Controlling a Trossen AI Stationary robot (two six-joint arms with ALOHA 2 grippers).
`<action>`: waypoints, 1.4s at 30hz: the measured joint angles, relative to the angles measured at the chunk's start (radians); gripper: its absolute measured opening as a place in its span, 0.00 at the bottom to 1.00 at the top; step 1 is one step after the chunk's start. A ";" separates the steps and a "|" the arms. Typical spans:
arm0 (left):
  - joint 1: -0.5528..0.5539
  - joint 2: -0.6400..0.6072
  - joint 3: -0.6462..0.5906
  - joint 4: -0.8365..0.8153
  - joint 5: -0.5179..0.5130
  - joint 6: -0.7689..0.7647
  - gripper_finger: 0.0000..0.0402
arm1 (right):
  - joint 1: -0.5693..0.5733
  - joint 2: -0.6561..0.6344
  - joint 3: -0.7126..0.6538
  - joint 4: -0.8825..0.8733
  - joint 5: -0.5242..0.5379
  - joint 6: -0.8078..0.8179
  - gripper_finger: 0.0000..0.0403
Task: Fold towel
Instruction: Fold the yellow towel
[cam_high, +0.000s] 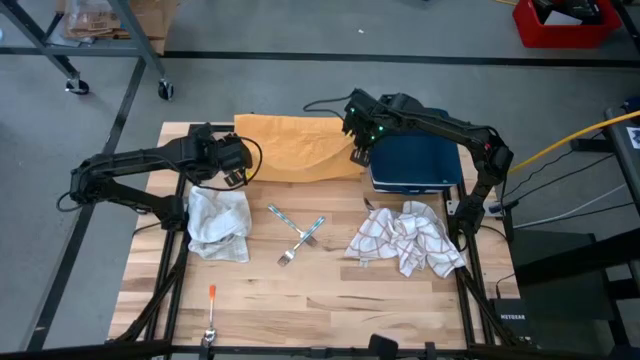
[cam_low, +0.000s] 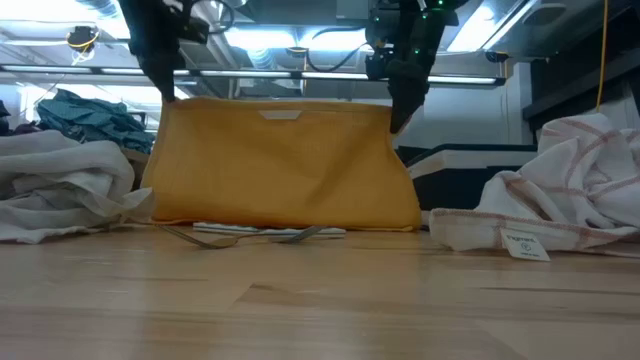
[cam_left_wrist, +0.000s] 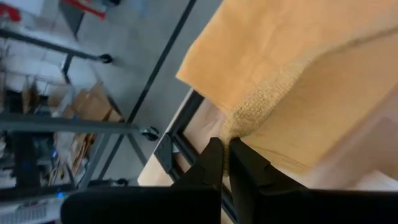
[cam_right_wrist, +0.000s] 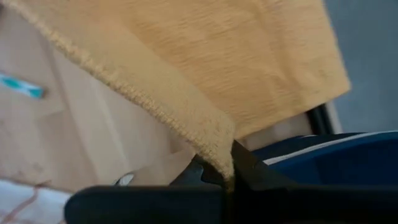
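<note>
On your left, the left gripper (cam_high: 236, 166) is pinched tight on one corner of the mustard-yellow terry towel (cam_high: 290, 147), lifted off the pale wooden slatted table (cam_high: 300, 300). Across from it, the right gripper (cam_high: 360, 140) is clamped on the other near corner, beside the dark blue bin. The towel hangs between them like a curtain at the table's far edge, its lower hem resting on the wood. You appear to be mid-fold: next, carry both corners together over the far hem and lay them level.
</note>
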 joint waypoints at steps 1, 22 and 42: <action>0.016 0.000 -0.012 0.016 -0.006 0.006 0.00 | -0.012 0.000 0.000 0.010 0.000 -0.004 0.00; 0.278 0.006 -0.185 0.460 -0.020 0.164 0.03 | -0.109 0.141 0.000 0.145 0.024 -0.079 0.02; 0.345 0.182 -0.185 0.651 -0.017 0.196 0.04 | -0.109 0.184 0.000 0.260 0.209 -0.117 0.03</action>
